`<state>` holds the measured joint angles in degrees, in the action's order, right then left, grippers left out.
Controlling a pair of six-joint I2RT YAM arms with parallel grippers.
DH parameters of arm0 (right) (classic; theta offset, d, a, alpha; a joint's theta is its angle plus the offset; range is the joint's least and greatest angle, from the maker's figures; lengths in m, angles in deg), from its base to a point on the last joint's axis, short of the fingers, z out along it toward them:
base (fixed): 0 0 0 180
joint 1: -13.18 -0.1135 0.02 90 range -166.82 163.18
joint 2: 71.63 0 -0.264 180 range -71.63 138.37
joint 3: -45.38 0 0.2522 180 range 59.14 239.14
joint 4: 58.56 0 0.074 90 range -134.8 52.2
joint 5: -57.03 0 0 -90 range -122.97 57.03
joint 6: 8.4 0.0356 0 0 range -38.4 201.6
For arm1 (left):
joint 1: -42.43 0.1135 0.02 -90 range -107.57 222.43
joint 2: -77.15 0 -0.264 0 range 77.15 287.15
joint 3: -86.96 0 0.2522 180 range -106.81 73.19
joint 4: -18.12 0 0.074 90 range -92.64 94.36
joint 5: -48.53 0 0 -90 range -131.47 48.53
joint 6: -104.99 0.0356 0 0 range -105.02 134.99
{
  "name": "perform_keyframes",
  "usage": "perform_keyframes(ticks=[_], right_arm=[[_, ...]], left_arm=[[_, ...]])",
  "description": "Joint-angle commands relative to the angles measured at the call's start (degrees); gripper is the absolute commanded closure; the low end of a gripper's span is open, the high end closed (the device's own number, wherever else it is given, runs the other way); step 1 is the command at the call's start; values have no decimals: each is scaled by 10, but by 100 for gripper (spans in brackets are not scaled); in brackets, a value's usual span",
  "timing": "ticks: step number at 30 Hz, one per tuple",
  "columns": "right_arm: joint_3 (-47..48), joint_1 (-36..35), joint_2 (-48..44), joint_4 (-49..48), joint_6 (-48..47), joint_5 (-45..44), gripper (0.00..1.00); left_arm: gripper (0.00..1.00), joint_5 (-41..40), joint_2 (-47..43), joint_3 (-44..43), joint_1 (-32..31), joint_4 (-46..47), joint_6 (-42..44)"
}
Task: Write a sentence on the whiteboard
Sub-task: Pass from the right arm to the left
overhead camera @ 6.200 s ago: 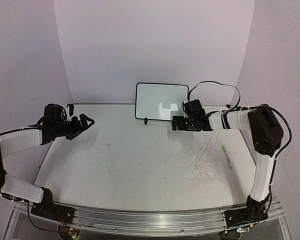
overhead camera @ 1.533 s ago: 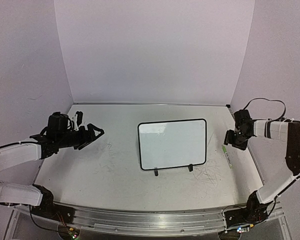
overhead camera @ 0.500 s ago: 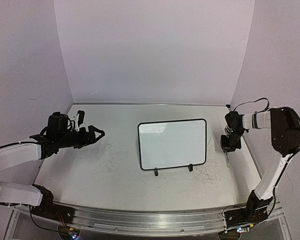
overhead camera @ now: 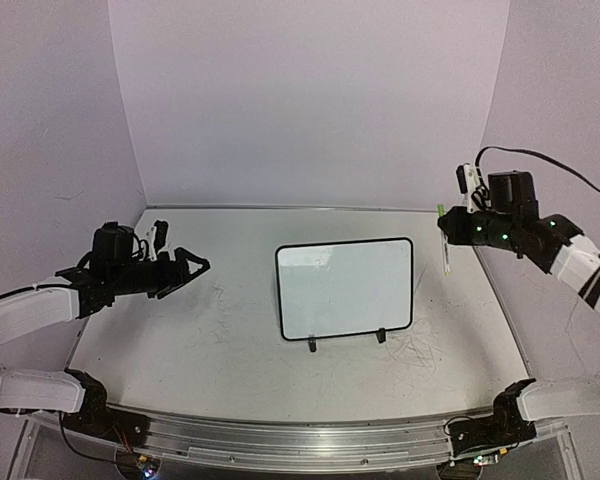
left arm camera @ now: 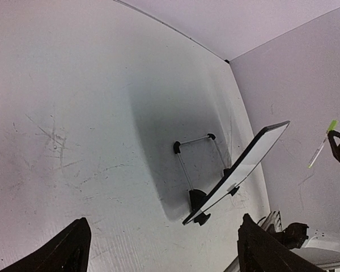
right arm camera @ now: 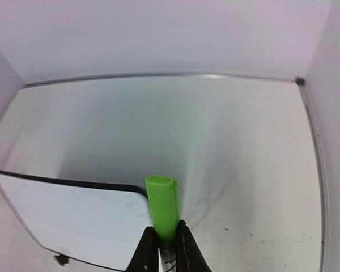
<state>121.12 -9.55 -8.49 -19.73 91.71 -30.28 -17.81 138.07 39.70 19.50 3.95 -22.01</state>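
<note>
The whiteboard [overhead camera: 345,288] stands propped on its feet at the frame's centre, on the tabletop [overhead camera: 210,330]. The right gripper [overhead camera: 452,232], upper right, pinches a green-capped marker [overhead camera: 446,255]. The left gripper [overhead camera: 180,258], at left, gapes empty.

The surface [overhead camera: 230,330] is a pale, matte sheet marked with faint scuffs and thin scribbled lines, most of them on the stretch nearer the arm bases than the right pincer [overhead camera: 447,232], a few just ahead of the left pincer [overhead camera: 192,268]. The whiteboard [overhead camera: 345,288] stands on it, tilted back on two black feet [overhead camera: 313,346], between the two pincers and nearer the right one.
</note>
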Motion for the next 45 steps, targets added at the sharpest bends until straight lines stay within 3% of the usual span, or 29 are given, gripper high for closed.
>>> perform_keyframes(ticks=[1,8,17,30,39,42,45], right_arm=[[-25,-131,-38,-47,-32,80,99],[-34,-318,66,-92,-52,57,100],[-27,-391,168,-199,-44,66,100],[-20,-415,201,-223,-46,64,100],[-18,-416,217,-227,-45,53,100],[-21,-416,223,-228,-39,48,95],[-31,-416,226,-232,-30,41,81]], left_arm=[[10,32,-7,-51,-27,10,-37],[16,9,39,-116,-163,10,-54],[29,-4,125,-173,-298,31,-64],[52,12,179,-186,-330,88,-83],[79,11,200,-199,-341,89,-81],[93,-1,192,-196,-340,90,-81],[100,-11,184,-193,-341,89,-81]])
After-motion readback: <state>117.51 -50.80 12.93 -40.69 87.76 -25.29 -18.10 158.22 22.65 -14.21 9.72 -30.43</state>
